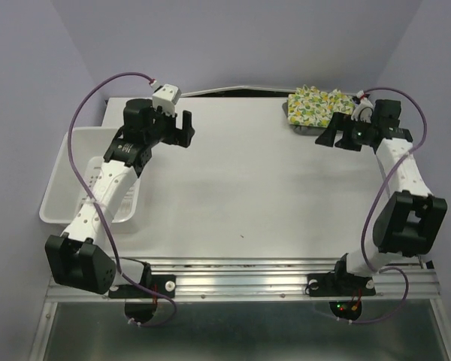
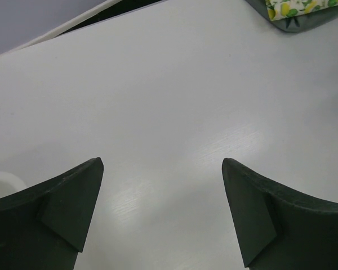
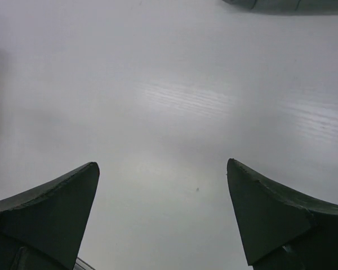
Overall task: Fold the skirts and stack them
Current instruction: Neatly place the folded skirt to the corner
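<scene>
1. A white perforated plastic basket (image 1: pixel 60 184) sits at the left edge of the white table (image 1: pixel 240 188). The left arm (image 1: pixel 109 188) crosses above it and hides much of its inside.
2. The left gripper (image 2: pixel 162 164) hovers over bare tabletop, jaws spread wide, gripping nothing.
3. The right gripper (image 3: pixel 163 166) is equally wide and holds nothing, just beside the skirts.
4. At the far right corner, the yellow-green lemon-print skirt (image 1: pixel 319 104) lies on the plain grey skirt (image 2: pixel 304 23).

The setting is a robotics lab test cell, not a home or a shop. A bare white table (image 1: pixel 240 188) is boxed in on three sides by plain lavender walls (image 1: pixel 30 68). The left arm (image 1: pixel 109 184) and the right arm (image 1: pixel 402 169) are bolted to an aluminium rail (image 1: pixel 240 272) along the table's near edge. Purple cables (image 1: pixel 78 124) loop loosely along them.
</scene>
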